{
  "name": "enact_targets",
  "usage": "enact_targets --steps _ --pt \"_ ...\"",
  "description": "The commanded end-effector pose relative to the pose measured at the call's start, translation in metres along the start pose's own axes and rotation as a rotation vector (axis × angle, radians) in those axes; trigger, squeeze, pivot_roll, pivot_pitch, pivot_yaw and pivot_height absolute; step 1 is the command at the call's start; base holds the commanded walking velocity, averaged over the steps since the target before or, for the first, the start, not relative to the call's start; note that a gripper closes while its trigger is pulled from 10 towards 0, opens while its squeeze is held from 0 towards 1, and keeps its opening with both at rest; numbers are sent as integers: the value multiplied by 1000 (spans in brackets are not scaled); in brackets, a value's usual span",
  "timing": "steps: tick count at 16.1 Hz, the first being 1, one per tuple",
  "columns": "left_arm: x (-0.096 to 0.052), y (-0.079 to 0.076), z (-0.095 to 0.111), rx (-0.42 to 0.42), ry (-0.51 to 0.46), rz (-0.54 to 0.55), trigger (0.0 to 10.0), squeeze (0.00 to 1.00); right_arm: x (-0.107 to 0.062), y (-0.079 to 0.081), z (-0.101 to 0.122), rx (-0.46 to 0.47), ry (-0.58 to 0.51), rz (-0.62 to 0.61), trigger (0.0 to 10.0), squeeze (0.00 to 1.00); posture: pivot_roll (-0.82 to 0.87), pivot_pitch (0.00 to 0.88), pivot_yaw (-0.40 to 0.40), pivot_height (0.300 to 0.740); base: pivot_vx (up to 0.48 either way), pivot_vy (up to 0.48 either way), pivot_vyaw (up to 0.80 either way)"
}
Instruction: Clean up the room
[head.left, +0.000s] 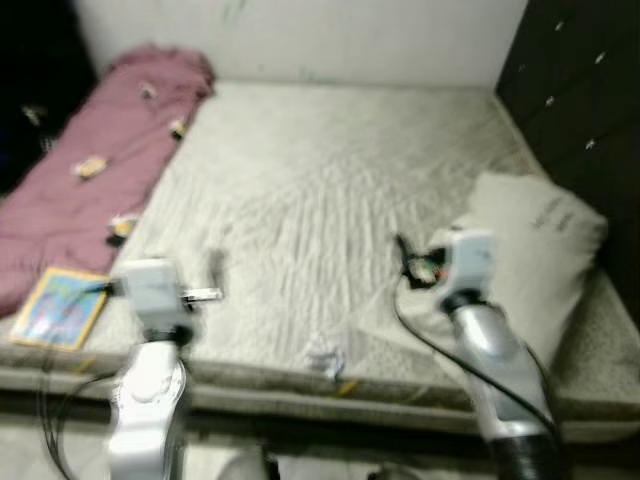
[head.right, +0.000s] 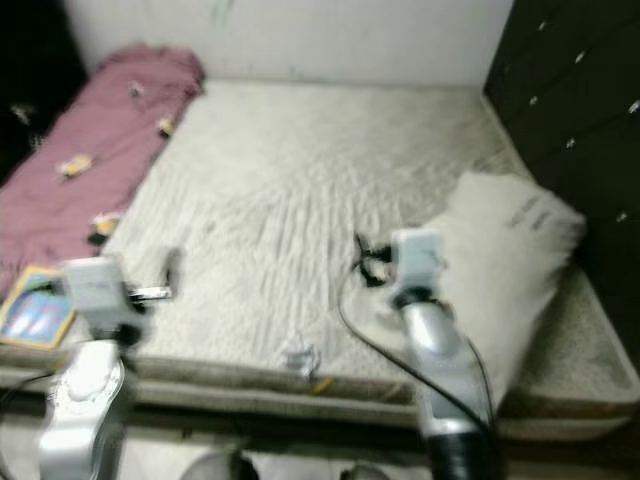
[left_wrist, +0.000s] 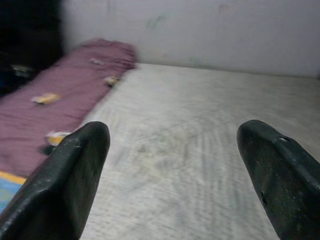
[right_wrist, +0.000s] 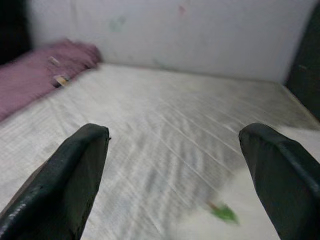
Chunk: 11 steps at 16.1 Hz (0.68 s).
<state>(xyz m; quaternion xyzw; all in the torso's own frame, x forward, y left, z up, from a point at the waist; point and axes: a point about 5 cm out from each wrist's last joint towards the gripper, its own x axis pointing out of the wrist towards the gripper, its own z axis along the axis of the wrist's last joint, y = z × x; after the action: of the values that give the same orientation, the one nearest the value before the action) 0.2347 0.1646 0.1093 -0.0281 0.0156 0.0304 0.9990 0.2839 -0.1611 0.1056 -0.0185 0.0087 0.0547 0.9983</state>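
A wide bed with a pale wrinkled sheet (head.left: 320, 190) lies before me. A mauve blanket (head.left: 90, 170) runs along its left side, with several small yellow bits on it. A white pillow (head.left: 530, 250) lies at the right edge. A colourful book (head.left: 60, 305) rests at the front left corner, and a crumpled white scrap (head.left: 325, 358) sits near the front edge. My left gripper (left_wrist: 172, 135) hovers open over the front left of the sheet, holding nothing. My right gripper (right_wrist: 175, 135) hangs open beside the pillow, also holding nothing. A small green patch is on the pillow below it.
A dark headboard (head.left: 580, 90) stands close along the bed's right side. A white wall (head.left: 300, 40) closes off the far end. The bed's front edge (head.left: 300, 390) is right below my arms. The views are blurred.
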Motion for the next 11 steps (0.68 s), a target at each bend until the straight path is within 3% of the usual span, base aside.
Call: enact_targets --steps 1,7,9,11 --pt "2 7 6 30 -32 25 10000 0 3 1 7 4 -30 -8 10000 0 71 15 -30 740 0 0 -556" --pt "1 10 6 28 -34 39 10000 0 3 0 8 3 -31 -13 10000 0 69 25 -29 740 0 0 0" --pt "2 11 8 34 -54 26 10000 0 2 1 8 7 -28 -14 10000 0 66 32 -29 740 0 0 -569" --pt "2 12 8 33 -55 29 10000 0 2 0 7 6 -26 -18 10000 0 64 34 -28 740 0 0 0"
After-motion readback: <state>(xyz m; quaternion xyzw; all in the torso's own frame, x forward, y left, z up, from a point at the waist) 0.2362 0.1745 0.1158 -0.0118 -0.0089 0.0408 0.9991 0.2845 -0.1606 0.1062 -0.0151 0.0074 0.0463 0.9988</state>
